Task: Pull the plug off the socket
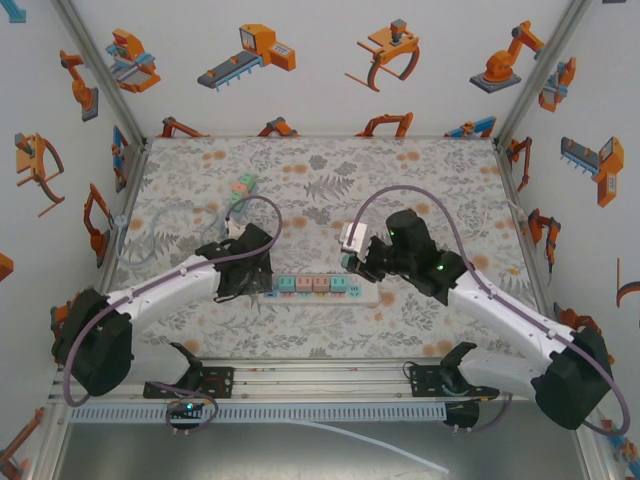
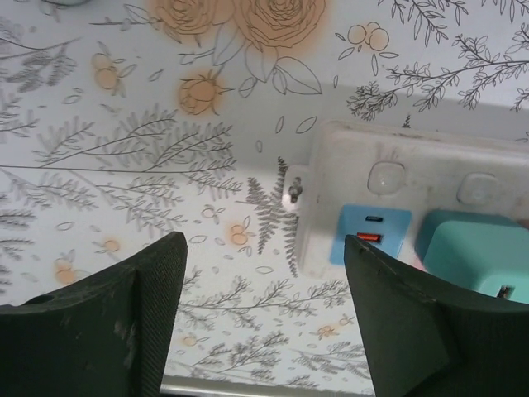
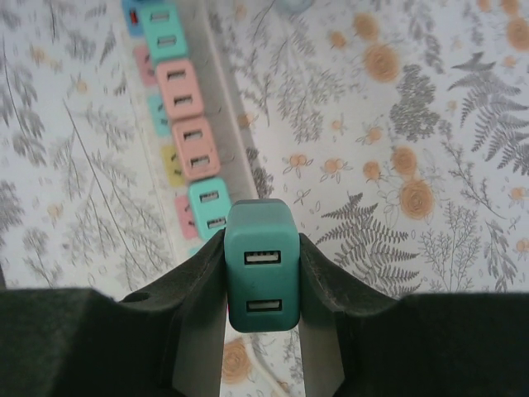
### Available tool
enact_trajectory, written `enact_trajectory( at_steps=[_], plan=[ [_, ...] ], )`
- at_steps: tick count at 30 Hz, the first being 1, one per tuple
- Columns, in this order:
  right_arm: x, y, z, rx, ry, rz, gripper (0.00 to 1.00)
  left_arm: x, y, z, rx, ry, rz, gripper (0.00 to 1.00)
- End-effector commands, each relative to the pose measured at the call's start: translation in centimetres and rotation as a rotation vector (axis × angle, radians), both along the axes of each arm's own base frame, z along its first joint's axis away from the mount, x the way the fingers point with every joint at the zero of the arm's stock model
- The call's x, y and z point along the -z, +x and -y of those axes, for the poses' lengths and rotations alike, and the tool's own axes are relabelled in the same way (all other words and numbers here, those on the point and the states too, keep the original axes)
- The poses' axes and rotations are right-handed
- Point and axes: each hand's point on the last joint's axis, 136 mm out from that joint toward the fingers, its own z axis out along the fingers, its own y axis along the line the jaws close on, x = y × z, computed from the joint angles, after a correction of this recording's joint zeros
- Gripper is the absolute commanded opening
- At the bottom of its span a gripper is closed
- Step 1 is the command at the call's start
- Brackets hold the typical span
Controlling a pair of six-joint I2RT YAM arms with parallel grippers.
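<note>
**Right gripper clamped on the green USB charger, left gripper standing open at the strip's end**

In the right wrist view we see the right gripper (image 3: 261,285) clenched on a green USB charger plug (image 3: 261,277), one dark finger pressed against each side, its two USB ports facing the camera. The plug sits over the near end of the white power strip (image 3: 227,99). Its prongs are clear of the socket. Beyond it, the strip runs away towards the upper left, carrying a teal plug (image 3: 208,207), two pink plugs (image 3: 197,149) and another teal plug (image 3: 161,25) in a row.

From above, the right gripper (image 1: 352,264) is at the right part of the power strip (image 1: 385,296), which lies crosswise on the floral tablecloth (image 1: 330,170) between the two arms. The left gripper (image 1: 255,285) is at the strip's left end.

In the left wrist view the left gripper (image 2: 264,281) is released: its fingers (image 2: 157,314) stand well apart with nothing held between them. The white end of the power strip (image 2: 388,149) lies just ahead on the right, with a blue USB module (image 2: 372,231) and a teal plug (image 2: 479,256) beside it.

A loose green and pink pair of plugs (image 1: 241,185) rests on the cloth on the far side, left of centre, well apart from the strip.
</note>
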Motion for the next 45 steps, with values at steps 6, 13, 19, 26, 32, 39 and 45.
enact_trajectory(
  at_steps=[6,13,19,26,32,39,45],
  plan=[
    [-3.4,2.7,1.9,0.536,0.452,-0.469,0.17,-10.4,0.5,1.0,0.165,-0.126,0.22,0.8],
    [0.8,1.6,5.4,0.836,0.614,-0.754,0.17,-19.6,-4.4,6.3,0.641,-0.479,0.48,0.84],
    [5.3,-1.2,6.6,0.917,0.579,-0.905,0.17,-22.3,-11.0,8.9,1.089,-0.617,0.583,0.91],
    [11.4,-4.5,6.9,0.992,0.458,-1.001,0.17,-21.5,-13.1,10.0,1.236,-0.657,0.497,0.98],
    [14.5,-5.0,6.7,1.048,0.426,-0.995,0.2,-20.6,-12.5,11.1,1.253,-0.656,0.457,0.99],
    [16.3,-4.7,7.0,1.098,0.38,-0.956,0.35,-19.9,-12.0,11.6,1.245,-0.651,0.429,1.0],
    [17.5,-5.2,8.0,1.154,0.321,-0.939,0.53,-19.8,-11.9,11.5,1.234,-0.641,0.434,0.99]
  ],
)
